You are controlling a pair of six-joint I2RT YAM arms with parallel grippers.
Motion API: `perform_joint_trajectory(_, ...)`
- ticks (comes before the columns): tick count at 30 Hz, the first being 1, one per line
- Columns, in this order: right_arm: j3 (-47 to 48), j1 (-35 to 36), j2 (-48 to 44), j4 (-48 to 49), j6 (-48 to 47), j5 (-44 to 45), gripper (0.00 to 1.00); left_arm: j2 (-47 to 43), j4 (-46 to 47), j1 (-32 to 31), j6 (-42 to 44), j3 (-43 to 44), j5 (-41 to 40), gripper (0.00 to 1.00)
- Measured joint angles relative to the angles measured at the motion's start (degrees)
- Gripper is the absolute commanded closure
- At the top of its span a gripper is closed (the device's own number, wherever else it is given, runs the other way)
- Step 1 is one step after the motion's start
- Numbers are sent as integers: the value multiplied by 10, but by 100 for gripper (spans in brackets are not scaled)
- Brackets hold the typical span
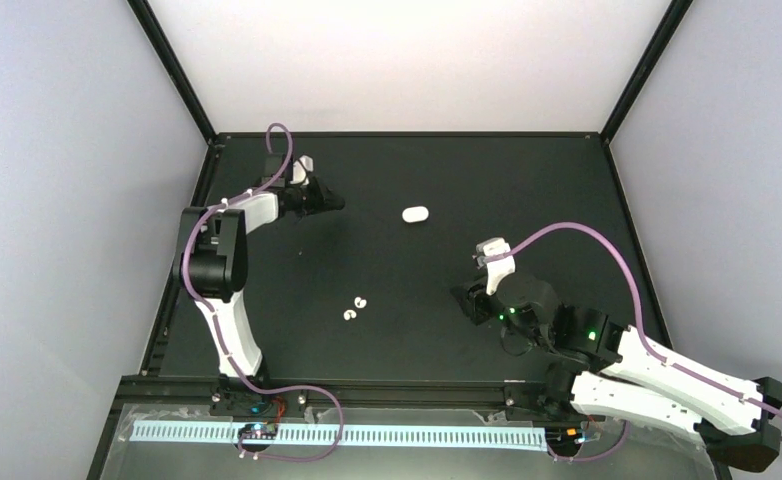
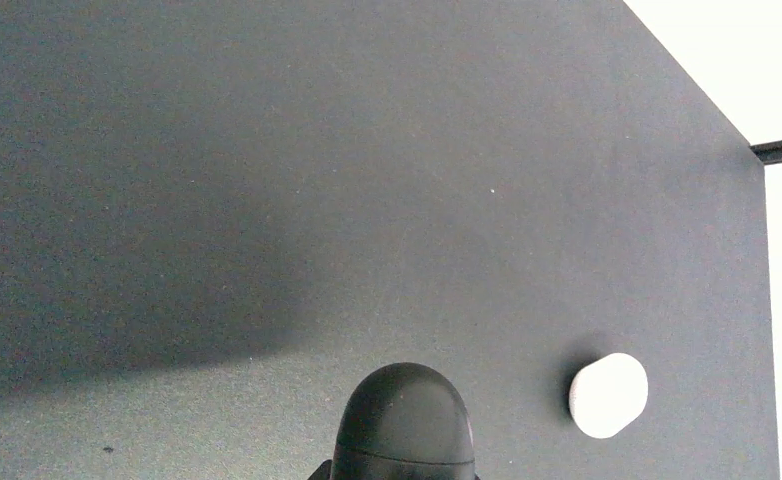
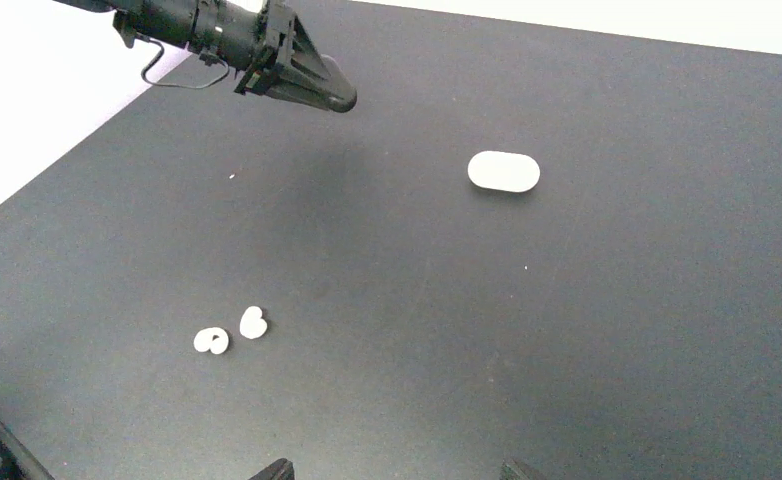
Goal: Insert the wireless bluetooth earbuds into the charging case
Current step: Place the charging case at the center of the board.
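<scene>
The white charging case (image 1: pixel 415 213) lies shut on the black table, far of centre; it also shows in the left wrist view (image 2: pixel 608 394) and the right wrist view (image 3: pixel 503 171). Two tiny white earbuds (image 1: pixel 361 300) (image 1: pixel 349 315) lie side by side near the middle, also in the right wrist view (image 3: pixel 253 322) (image 3: pixel 211 341). My left gripper (image 1: pixel 332 201) (image 2: pixel 402 400) is shut and empty, hovering left of the case. My right gripper (image 1: pixel 464 300) (image 3: pixel 397 470) is open and empty, to the right of the earbuds and apart from them.
The black table (image 1: pixel 527 180) ends at a raised black frame on all sides, with white walls behind. My left arm (image 3: pixel 217 30) reaches in at the far left of the right wrist view.
</scene>
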Motion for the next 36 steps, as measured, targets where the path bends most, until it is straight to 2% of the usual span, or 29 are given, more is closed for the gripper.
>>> perform_joint_trajectory(9, 26, 0, 9, -6, -10, 4, 46, 25, -47, 0, 21, 15, -7, 88)
perform_joint_trajectory(18, 40, 0, 9, -21, -11, 5, 46, 30, -75, 0, 41, 16, -27, 58)
perform_joint_trajectory(26, 57, 0, 9, -37, -12, 8, 45, 16, -84, 1, 52, 14, -32, 27)
perform_joint_trajectory(29, 63, 0, 9, -39, -12, 8, 45, -4, -100, 2, 58, 2, -49, 17)
perform_joint_trajectory(32, 67, 0, 12, -39, -13, 8, 44, -46, -122, 7, 64, -25, -66, 2)
perform_joint_trajectory(36, 77, 0, 25, -37, -14, 9, 43, -128, -136, 11, 64, -70, -90, 1)
